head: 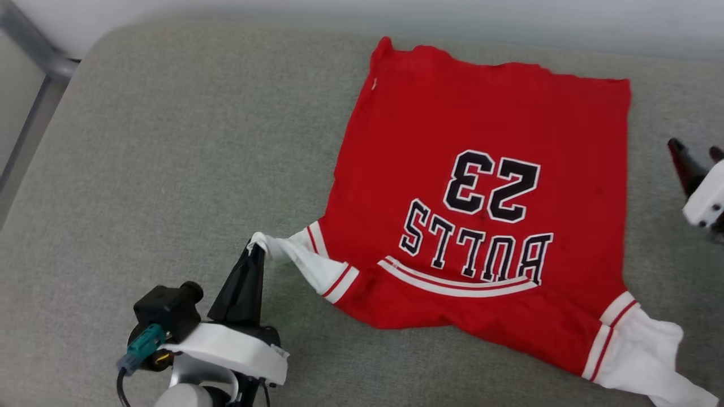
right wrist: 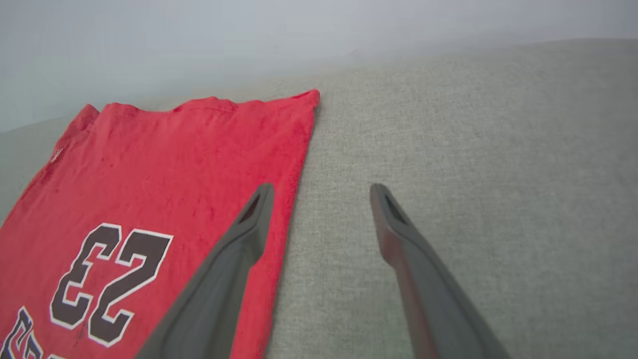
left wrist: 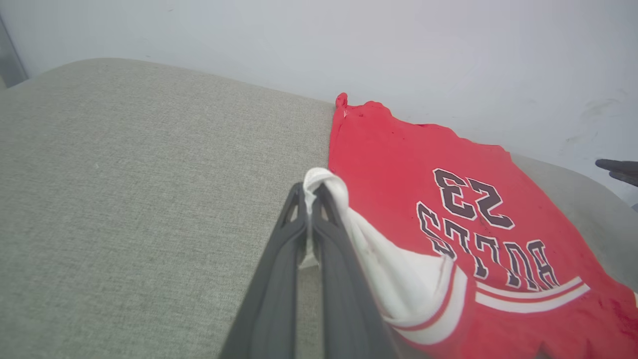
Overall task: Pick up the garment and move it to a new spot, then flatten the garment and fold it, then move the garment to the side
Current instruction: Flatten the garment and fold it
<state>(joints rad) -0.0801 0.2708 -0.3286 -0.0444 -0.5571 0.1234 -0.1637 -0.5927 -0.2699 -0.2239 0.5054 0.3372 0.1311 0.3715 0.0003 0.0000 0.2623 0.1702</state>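
The garment [head: 481,158] is a red T-shirt with white sleeves, lying spread on the grey cushion with its "BULLS 23" lettering facing up and upside down to me. My left gripper [head: 253,249] is shut on the tip of the garment's near left white sleeve [left wrist: 324,182], which is pulled out to the left. The other white sleeve [head: 645,356] lies loose at the lower right. My right gripper [right wrist: 321,192] stands open above the cushion, just beside the garment's [right wrist: 149,164] right edge, with nothing between its fingers.
The grey fabric cushion [head: 169,169] stretches wide to the left of the garment. A pale wall [left wrist: 349,40] runs behind its far edge. A metal frame bar [head: 34,107] stands at the far left, off the cushion.
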